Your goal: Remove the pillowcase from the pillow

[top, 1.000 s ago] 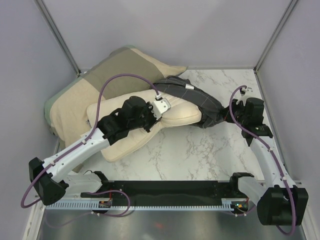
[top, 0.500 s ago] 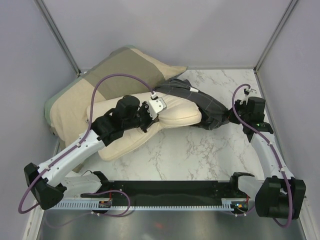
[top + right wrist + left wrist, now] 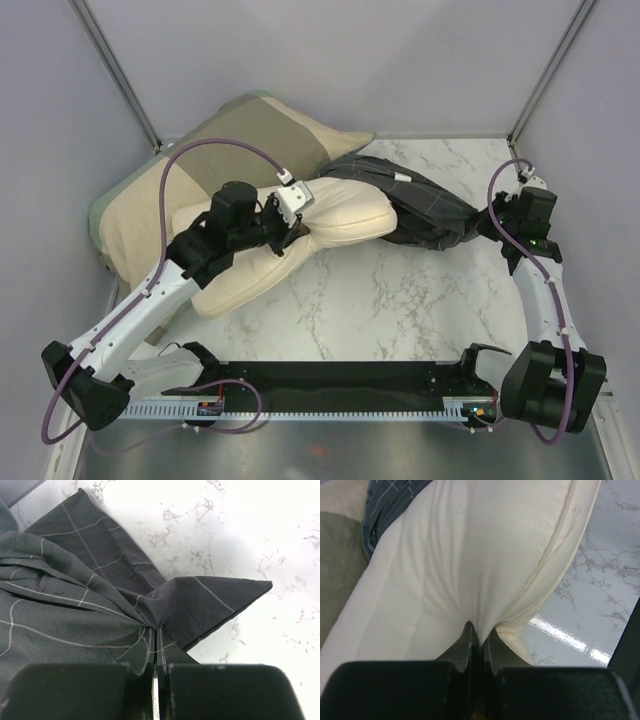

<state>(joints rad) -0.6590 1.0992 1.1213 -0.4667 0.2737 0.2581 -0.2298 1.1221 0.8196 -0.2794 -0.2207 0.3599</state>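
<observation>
Only the top view shows the layout. The plain cream quilted pillow (image 3: 340,215) lies slantwise on the white marble table (image 3: 400,300). Its right end touches the dark charcoal grid-check pillowcase (image 3: 425,205), which stretches rightward. An olive-and-tan patchwork pillow (image 3: 200,165) lies behind. The wrist views show the grips: the left fingers (image 3: 464,642) pinch a pillow fold, and the right fingers (image 3: 148,652) clamp bunched pillowcase fabric.

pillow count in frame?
2. The cream pillow lies centre-left, pinched by the left claw; the olive-and-tan pillow sits behind it in the far-left corner. No sign of others.
</observation>
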